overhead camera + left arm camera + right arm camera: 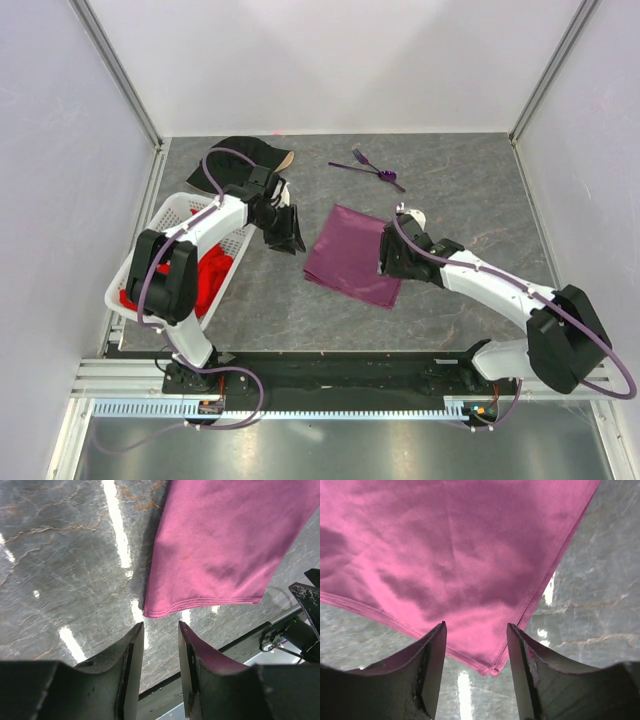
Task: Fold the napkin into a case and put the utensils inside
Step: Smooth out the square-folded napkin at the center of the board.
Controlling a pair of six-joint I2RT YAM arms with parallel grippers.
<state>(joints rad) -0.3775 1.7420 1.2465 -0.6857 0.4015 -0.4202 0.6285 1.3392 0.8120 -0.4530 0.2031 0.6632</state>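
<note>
The napkin (352,255) lies flat on the table (470,200), about midway between the left and right edges, and a little nearer to the near edge than to the far one; it shows as a plum-purple shape with four corners, and I cannot tell if it is doubled over. The left jaws stand just beside its left side; in the left wrist view I see them partly open, with a clear gap and nothing between them; a hemmed corner of the cloth lies on the table just ahead of the tips, apart from them. The right jaws are at the right border of the napkin; they are open too and clamp nothing; through their gap I see a corner of the cloth lying flat on the table below. The utensils (368,168) lie near the far edge, well apart from the napkin; they are thin purple pieces, one a fork. A black cap (245,155) sits toward the far-left corner; a white basket (178,205) stands along the left edge, with a red cloth (212,275) inside it.
</note>
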